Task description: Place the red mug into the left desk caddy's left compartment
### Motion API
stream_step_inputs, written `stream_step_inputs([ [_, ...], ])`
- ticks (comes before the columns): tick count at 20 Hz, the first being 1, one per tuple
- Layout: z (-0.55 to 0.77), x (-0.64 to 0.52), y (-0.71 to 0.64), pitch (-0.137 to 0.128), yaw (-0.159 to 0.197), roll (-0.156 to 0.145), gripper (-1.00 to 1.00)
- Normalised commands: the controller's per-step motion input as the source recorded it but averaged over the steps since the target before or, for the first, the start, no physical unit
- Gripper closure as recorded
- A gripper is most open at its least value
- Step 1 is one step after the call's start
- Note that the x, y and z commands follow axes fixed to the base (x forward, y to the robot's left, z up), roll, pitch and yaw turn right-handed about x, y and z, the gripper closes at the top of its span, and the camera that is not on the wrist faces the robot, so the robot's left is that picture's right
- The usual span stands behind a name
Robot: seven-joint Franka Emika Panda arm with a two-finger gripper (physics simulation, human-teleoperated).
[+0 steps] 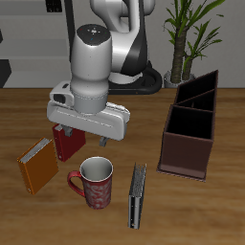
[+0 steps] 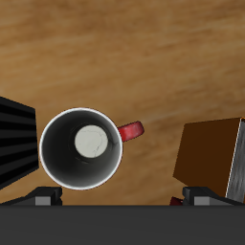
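The red mug (image 1: 96, 182) stands upright near the table's front edge, white inside, its loop handle (image 2: 131, 130) pointing sideways. In the wrist view I look straight down into the red mug (image 2: 81, 146). My gripper (image 1: 78, 134) hangs above the table, a little farther back than the mug, with its jaws wide apart and nothing between them. In the wrist view the gripper's (image 2: 122, 197) fingertips (image 2: 43, 197) show, the left one just beside the mug's rim. The desk caddy (image 1: 191, 124), dark maroon-brown with black dividers, stands well away from the mug and gripper.
An orange-brown book (image 1: 38, 165) (image 2: 212, 153) lies beside the mug. A red book (image 1: 67, 144) stands under the gripper. A black book (image 1: 137, 196) (image 2: 14, 139) lies on the mug's other side. A potted plant (image 1: 187, 33) stands behind the caddy.
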Motion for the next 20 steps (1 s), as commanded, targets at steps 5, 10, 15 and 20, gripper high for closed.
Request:
stream_step_inputs([
  [5, -0.39, 0.04, -0.14, 0.012, -0.039, -0.014, -1.0],
  [10, -0.23, 0.0, -0.03, -0.008, -0.011, -0.004, -1.0],
  [15, -0.3, -0.02, -0.05, 0.015, -0.014, -0.004, -1.0],
  [20, -0.35, 0.01, 0.04, 0.03, -0.011, 0.014, -1.0],
])
